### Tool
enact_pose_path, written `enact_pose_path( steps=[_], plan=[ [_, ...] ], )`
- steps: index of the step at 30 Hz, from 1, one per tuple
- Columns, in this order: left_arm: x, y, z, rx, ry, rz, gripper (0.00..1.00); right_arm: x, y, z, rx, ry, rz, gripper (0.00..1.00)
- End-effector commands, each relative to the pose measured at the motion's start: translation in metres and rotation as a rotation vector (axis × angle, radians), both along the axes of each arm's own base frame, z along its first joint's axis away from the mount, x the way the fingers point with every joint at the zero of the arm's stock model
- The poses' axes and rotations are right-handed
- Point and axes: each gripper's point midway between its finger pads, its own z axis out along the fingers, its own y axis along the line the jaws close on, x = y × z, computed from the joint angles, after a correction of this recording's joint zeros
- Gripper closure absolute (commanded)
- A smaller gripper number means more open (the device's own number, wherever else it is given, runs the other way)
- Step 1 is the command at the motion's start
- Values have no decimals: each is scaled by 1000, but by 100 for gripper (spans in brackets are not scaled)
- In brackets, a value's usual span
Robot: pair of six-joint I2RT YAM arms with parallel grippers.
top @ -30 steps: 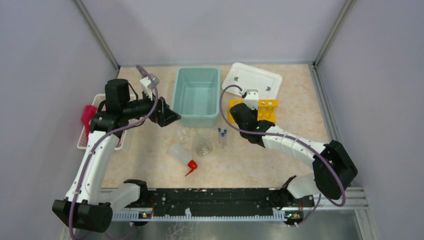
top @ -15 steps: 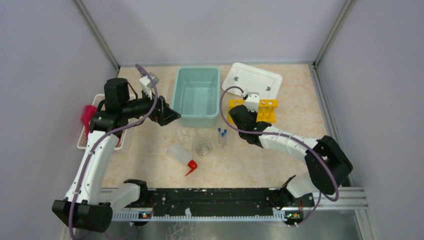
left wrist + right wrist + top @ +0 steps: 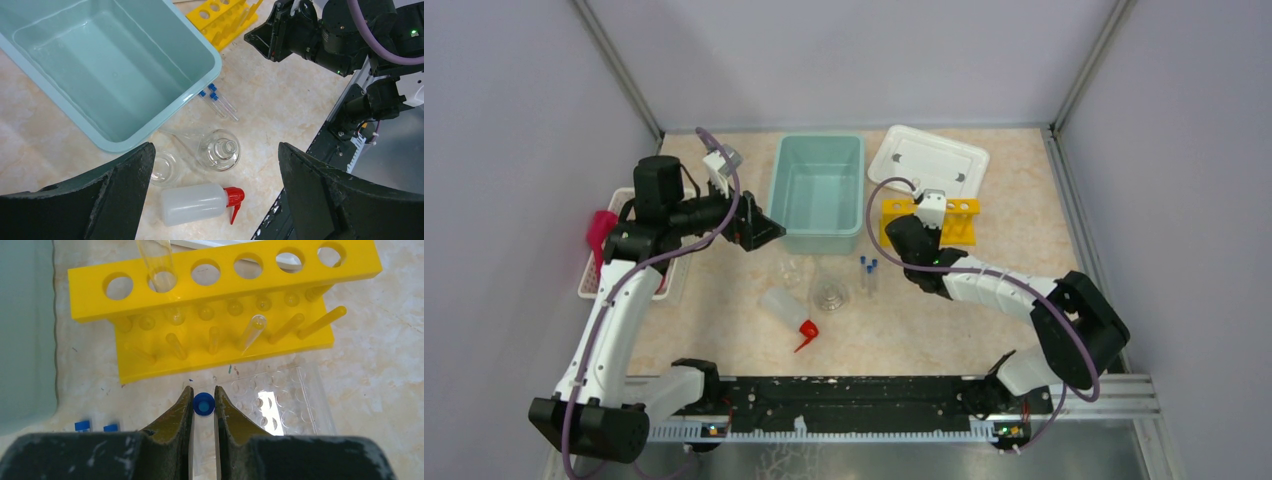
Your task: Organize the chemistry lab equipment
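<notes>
My right gripper [image 3: 204, 405] is shut on a small blue-capped tube [image 3: 204, 403], seen cap end on, just in front of the yellow holed rack [image 3: 220, 270]. One clear tube [image 3: 155, 260] stands in the rack's second hole. In the top view the right gripper [image 3: 900, 224] is at the rack's [image 3: 954, 215] left end. Three more blue-capped tubes [image 3: 868, 270] lie on the table. My left gripper [image 3: 216, 147] is open and empty, high above the flask [image 3: 220, 150], a beaker [image 3: 165, 169] and the squeeze bottle [image 3: 192, 203] lying on its side.
A teal bin [image 3: 817, 195] stands at the back centre, with a white lid [image 3: 929, 157] to its right. A white slatted basket [image 3: 624, 250] with a pink cloth [image 3: 602, 232] is at the left. A clear well plate [image 3: 285, 400] lies by the rack.
My right gripper has come down a little with the tube. The left arm has barely moved.
</notes>
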Motion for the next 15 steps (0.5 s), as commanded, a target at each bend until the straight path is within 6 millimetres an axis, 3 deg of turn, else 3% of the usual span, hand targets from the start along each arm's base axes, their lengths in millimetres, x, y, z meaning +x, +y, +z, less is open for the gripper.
enact_pose_path(
  steps=[1, 15],
  plan=[
    [7, 1, 14, -8, -45, 12, 1, 10, -4, 13, 21, -62, -36, 100],
    [8, 2, 16, -6, -51, 18, 1, 8, 1, -2, 54, -53, -24, 100]
  ],
)
